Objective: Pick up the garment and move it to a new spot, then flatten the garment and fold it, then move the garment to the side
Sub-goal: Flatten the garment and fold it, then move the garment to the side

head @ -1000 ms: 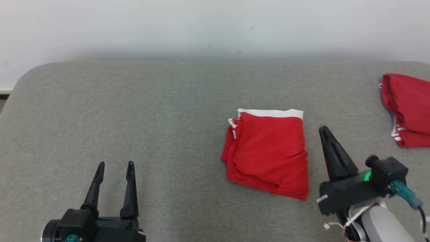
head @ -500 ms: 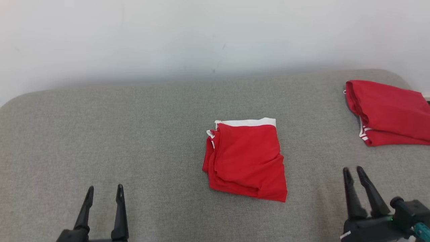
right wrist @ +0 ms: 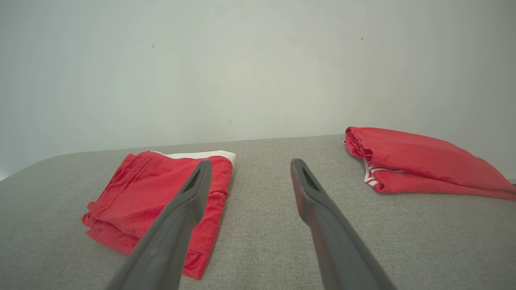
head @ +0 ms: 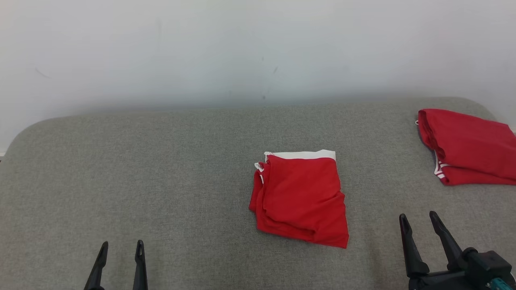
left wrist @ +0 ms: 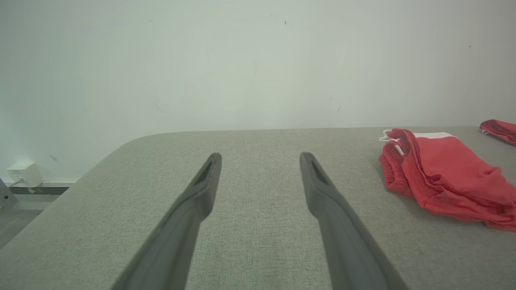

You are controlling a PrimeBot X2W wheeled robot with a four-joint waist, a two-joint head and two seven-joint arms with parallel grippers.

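Note:
A folded red garment (head: 300, 198) with a white band along its far edge lies on the grey padded table (head: 161, 181), right of centre. It shows at the right of the left wrist view (left wrist: 439, 175) and at the left of the right wrist view (right wrist: 157, 197). My left gripper (head: 119, 246) stands open at the near left, well clear of the garment, with nothing between its fingers (left wrist: 201, 193). At the near right, my right gripper (head: 417, 219) is open and empty, a little to the right of the garment, fingers (right wrist: 310, 193) pointing at the wall.
A second folded red garment (head: 467, 147) with white stripes lies at the far right edge of the table, also in the right wrist view (right wrist: 415, 165). A pale wall (head: 258, 52) rises behind the table. A white box (left wrist: 22, 174) sits by the wall at floor level.
The right gripper went from shut beside the garment to open and drew back toward the near right. The camera shifted, so the whole scene sits lower and further left in the picture.

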